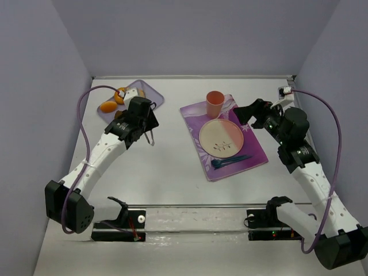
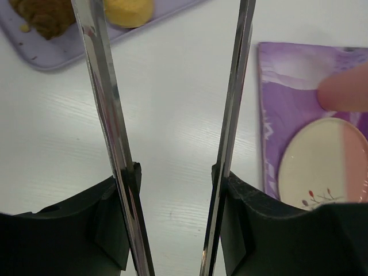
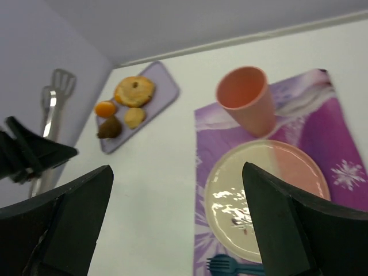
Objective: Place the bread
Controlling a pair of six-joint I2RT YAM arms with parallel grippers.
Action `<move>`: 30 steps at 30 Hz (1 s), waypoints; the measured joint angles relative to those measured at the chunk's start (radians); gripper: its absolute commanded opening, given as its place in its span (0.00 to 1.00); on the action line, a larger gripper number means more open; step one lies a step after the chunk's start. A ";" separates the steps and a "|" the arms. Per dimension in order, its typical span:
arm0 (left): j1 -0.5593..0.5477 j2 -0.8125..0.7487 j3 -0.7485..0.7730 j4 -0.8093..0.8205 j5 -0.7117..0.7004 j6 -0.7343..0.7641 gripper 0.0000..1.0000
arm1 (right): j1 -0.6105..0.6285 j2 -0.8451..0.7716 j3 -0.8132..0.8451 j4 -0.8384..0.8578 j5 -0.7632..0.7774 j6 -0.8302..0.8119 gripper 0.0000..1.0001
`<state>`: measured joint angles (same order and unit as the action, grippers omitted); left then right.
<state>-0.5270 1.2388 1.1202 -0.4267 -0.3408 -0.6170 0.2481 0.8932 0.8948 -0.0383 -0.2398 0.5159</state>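
Note:
The bread (image 2: 43,17), a dark brown rough lump, lies on the lavender tray (image 2: 57,54) at the far left; it also shows in the right wrist view (image 3: 109,127). My left gripper (image 2: 175,172) holds metal tongs (image 2: 109,115), whose two arms stand apart and empty over bare table, short of the tray. In the top view the left gripper (image 1: 141,114) is at the tray's near edge (image 1: 152,95). My right gripper (image 3: 178,172) is open and empty, by the far right of the plate (image 3: 264,190); in the top view it (image 1: 244,112) is right of the cup.
The tray also holds a pale bagel (image 3: 134,91), an orange piece (image 3: 105,108) and a golden-yellow round piece (image 3: 134,117). A purple placemat (image 1: 253,155) carries the plate (image 1: 221,137), an orange cup (image 1: 214,103) and a blue fork (image 1: 230,162). Walls close in on three sides.

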 measured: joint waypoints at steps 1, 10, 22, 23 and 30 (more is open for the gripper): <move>0.040 0.009 -0.001 -0.026 0.004 -0.002 0.61 | 0.000 -0.004 -0.013 -0.027 0.046 -0.015 1.00; 0.224 0.012 -0.049 -0.126 0.086 -0.020 0.68 | 0.000 0.031 -0.076 -0.121 0.291 -0.084 1.00; 0.349 0.044 -0.049 -0.170 0.140 -0.006 0.72 | 0.000 0.089 -0.077 -0.134 0.301 -0.121 1.00; 0.358 0.055 -0.049 -0.170 0.144 0.000 0.72 | 0.000 0.089 -0.077 -0.134 0.301 -0.121 1.00; 0.394 0.178 -0.043 -0.172 0.179 0.045 0.68 | 0.000 0.090 -0.077 -0.134 0.314 -0.121 1.00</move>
<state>-0.1329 1.4170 1.0767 -0.5991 -0.1616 -0.5716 0.2481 0.9836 0.8181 -0.1722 0.0742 0.3946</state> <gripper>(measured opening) 0.699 0.995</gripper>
